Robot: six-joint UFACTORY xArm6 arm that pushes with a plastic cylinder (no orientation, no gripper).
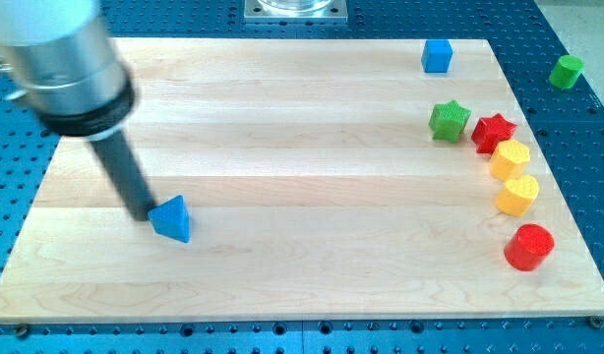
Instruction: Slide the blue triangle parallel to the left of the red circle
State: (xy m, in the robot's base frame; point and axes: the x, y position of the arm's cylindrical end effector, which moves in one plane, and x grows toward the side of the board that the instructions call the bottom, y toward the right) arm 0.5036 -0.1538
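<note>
The blue triangle [172, 218] lies on the wooden board [302, 177] at the view's lower left. My tip [140, 213] rests on the board right against the triangle's left side. The red circle [528, 246] stands far off at the view's lower right, near the board's right edge. The rod rises from the tip toward the view's upper left into the grey arm body.
Along the right side stand a green star [448, 120], a red star [494, 132], a yellow hexagon [511, 158] and a yellow heart [517, 195]. A blue cube [437, 55] sits at the top right. A green cylinder [567, 71] stands off the board.
</note>
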